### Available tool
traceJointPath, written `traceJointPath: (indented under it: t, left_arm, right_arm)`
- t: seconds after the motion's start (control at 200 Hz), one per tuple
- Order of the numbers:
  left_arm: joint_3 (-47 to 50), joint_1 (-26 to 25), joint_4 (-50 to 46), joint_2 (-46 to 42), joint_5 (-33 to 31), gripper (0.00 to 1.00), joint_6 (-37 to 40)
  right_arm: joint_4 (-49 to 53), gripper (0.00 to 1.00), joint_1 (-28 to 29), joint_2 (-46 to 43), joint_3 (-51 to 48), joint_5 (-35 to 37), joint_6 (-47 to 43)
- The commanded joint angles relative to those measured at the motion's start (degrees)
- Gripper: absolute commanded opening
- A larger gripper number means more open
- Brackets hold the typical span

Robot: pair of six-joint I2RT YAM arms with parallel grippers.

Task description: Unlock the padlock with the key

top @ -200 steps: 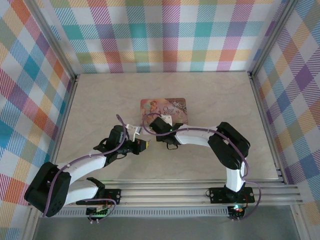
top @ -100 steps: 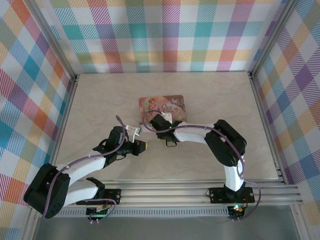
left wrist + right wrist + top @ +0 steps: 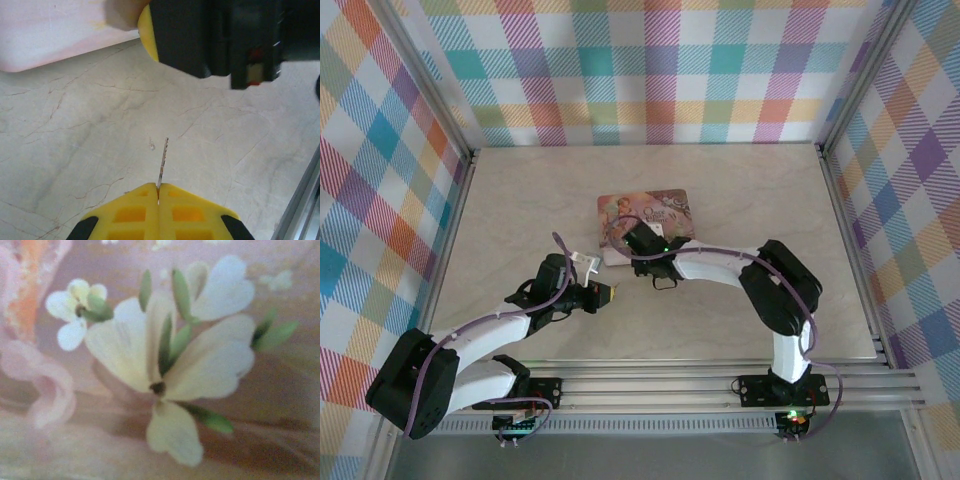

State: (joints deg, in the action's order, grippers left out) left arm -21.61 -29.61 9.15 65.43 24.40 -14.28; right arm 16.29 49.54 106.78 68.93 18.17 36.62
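Left wrist view is showing the left gripper (image 3: 158, 192) pinching its yellow fingers (image 3: 131, 214) tight on the key (image 3: 161, 162), a thin metal blade pointing to 12 o'clock. The top view is too small to show that. Right wrist view is blurring on the tin (image 3: 165, 365) and its flower print. From the top, the right gripper (image 3: 632, 241) is sitting over the tin's 6 o'clock edge, and I cannot tell its opening. The left gripper is lying near, at 7 o'clock of that. A beige marble-look table (image 3: 750, 200) is lying between plaid walls (image 3: 650, 70). Padlock: cannot tell where it is.
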Motion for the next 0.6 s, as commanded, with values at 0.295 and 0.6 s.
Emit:
traceJointPath:
  t: [0.295,0.6]
  left_arm:
    - [1.2,-0.7,9.8,-1.7,2.8,0.00,2.2]
    - [2.0,-1.2,17.5,1.0,4.8,0.00,-1.8]
  right_arm:
    - [6.8,0.00,-5.0,-9.9,0.6,-25.6,-0.6]
    - [5.0,0.00,-7.4,-11.0,1.4,-35.9,1.3]
